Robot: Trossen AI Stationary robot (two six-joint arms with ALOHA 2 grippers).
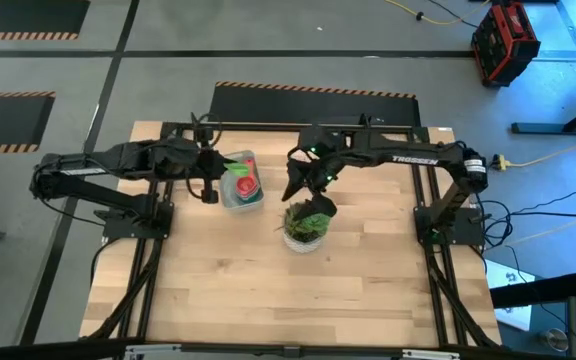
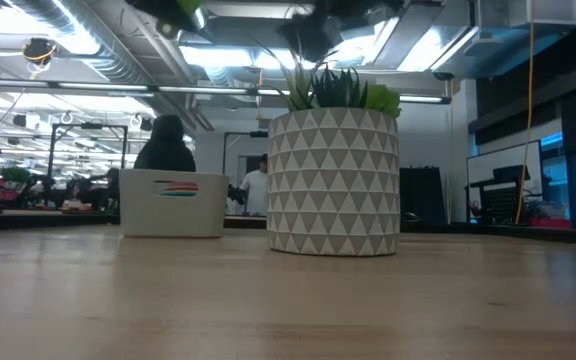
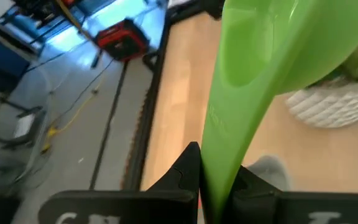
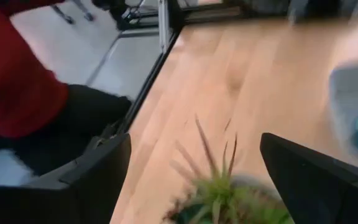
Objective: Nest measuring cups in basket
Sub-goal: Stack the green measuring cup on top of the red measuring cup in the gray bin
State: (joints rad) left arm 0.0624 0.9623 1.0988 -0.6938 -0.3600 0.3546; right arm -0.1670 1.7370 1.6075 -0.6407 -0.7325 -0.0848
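I've got the left gripper point(image 3: 219, 186) pinching the green measuring cup point(image 3: 272, 56) by its handle, bowl pointing away above the basket point(image 1: 241, 180); right gripper point(image 4: 194, 168) spread above the plant pot point(image 1: 305, 232).

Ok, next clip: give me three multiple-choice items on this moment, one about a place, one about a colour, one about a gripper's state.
1. The potted plant stands:
A. inside the basket
B. on the table beside the basket
C. on the floor

2. The cup held by the left gripper is:
A. green
B. purple
C. yellow

3. The right gripper is:
A. shut on a cup
B. shut on the plant
C. open, holding nothing

Key: 1 B, the high view shows it apart from the basket; 2 A, the left wrist view shows the handle between the fingers; 3 C, its fingers stand wide above the plant.
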